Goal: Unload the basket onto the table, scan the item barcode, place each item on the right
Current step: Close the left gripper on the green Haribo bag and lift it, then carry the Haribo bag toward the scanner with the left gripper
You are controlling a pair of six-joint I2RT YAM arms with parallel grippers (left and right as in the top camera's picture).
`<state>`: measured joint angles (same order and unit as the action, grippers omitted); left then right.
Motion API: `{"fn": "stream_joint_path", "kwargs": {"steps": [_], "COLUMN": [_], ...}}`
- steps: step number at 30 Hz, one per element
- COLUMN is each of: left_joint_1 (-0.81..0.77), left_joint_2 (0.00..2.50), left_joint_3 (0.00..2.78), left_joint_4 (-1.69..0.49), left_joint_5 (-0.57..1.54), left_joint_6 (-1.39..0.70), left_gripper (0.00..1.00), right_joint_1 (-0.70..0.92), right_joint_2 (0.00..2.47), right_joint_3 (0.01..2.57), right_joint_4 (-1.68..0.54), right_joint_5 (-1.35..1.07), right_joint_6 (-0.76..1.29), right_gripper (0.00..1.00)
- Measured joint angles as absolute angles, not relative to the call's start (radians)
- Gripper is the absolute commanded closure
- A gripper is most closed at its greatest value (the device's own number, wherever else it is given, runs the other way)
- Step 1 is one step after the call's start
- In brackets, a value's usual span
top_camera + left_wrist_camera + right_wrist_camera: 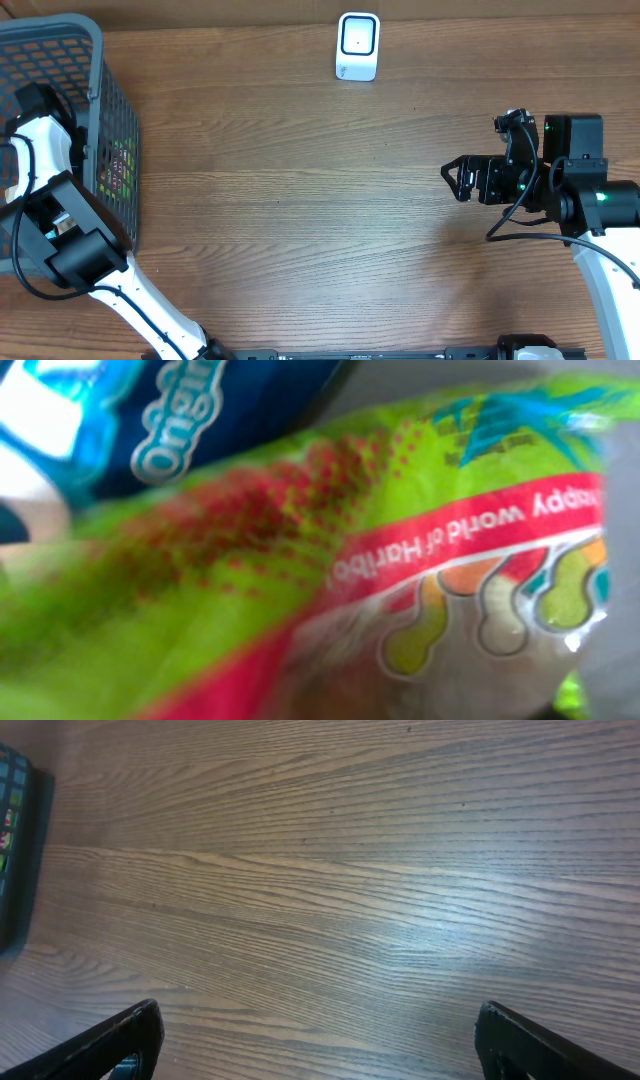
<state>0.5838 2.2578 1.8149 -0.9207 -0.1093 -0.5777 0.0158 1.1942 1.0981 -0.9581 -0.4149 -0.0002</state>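
Note:
A green and red candy bag (250, 560) fills the left wrist view, blurred and very close, with a blue packet (180, 420) behind it. My left arm (45, 150) reaches into the grey mesh basket (100, 60) at the far left. Its fingers show in no view, so I cannot tell whether they hold the bag. Through the basket's mesh I see a patch of green packaging (118, 165). The white barcode scanner (357, 45) stands at the table's back edge. My right gripper (455, 180) hovers open over bare wood at the right, jaws wide (320, 1030), nothing between them.
The basket's dark wall (15, 850) shows at the left edge of the right wrist view. Brown wooden tabletop (300, 200) lies between the basket and the right arm.

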Motion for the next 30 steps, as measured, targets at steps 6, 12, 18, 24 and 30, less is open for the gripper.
{"fn": "stream_joint_path", "kwargs": {"steps": [6,12,18,24,30], "left_joint_1": [0.584,0.585,0.585,0.585,0.559], "left_joint_2": [2.247,2.229,2.113,1.799,1.521], "left_joint_3": [1.829,1.842,1.843,1.887,1.917], "left_joint_4": [-0.933,-0.995,-1.034,-1.047,-1.055], "left_joint_5": [-0.097,-0.073,-0.058,-0.036,0.008], "left_joint_6": [-0.56,-0.51,-0.442,-0.36,-0.235], "left_gripper": [0.96,0.96,0.96,0.96,0.96], "right_joint_1": [0.016,0.016,0.016,0.016,0.016], "right_joint_2": [1.194,1.194,1.194,1.194,1.194], "right_joint_3": [1.098,1.098,1.098,1.098,1.098], "right_joint_4": [-0.958,-0.958,-0.958,-0.958,-0.958], "right_joint_5": [-0.415,-0.415,-0.415,-0.414,-0.415], "right_joint_6": [0.0,0.0,0.0,0.0,0.001], "right_gripper": [0.0,0.0,0.0,0.0,0.0]}}
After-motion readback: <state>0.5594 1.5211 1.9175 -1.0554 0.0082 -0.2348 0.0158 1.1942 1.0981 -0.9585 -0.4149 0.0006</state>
